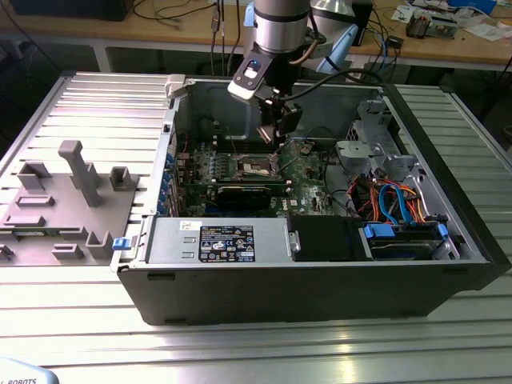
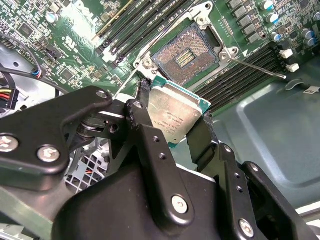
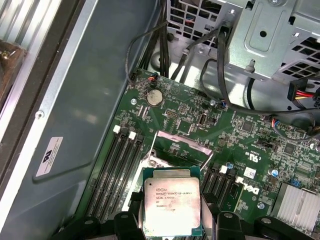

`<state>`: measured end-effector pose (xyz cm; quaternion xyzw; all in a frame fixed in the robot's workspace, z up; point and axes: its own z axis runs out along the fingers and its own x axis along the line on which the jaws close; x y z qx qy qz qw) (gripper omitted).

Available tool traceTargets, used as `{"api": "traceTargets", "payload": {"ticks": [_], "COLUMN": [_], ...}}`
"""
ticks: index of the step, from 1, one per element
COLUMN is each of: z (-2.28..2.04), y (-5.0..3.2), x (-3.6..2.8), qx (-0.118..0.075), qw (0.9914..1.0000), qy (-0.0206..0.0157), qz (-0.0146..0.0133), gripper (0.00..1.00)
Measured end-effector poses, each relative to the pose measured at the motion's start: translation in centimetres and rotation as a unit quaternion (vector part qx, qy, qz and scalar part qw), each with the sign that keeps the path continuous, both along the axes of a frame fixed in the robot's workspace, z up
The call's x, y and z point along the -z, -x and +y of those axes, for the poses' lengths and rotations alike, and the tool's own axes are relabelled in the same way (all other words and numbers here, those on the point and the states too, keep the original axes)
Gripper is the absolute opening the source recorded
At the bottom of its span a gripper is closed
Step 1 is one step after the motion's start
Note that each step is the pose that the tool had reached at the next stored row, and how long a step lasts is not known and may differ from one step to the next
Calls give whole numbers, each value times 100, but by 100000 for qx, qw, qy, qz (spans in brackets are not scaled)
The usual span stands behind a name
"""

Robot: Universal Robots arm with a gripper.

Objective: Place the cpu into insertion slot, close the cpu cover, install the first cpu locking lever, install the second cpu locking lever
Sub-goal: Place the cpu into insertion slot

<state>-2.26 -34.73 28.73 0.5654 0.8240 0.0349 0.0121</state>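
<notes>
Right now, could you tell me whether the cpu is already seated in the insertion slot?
No: in the second wrist view the fingers hold the cpu off the insertion slot, whose contacts lie bare.

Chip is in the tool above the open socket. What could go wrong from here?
The cpu is held by two opposite edges in the tool; a slip could drop it onto the exposed contacts of the insertion slot. The freed locking lever beside the slot might snag the tool on descent.

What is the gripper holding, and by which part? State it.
The gripper holds the cpu, jaws pinching two opposite edges; it is not yet in the insertion slot.
</notes>
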Motion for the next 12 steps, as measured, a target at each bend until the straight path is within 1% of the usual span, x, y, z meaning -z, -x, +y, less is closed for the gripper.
{"api": "traceTargets", "payload": {"ticks": [12], "z": [0], "y": [0], "x": [10], "qx": [1098], "qw": [99994], "qy": [0], "qz": [-2], "gripper": [54]}}
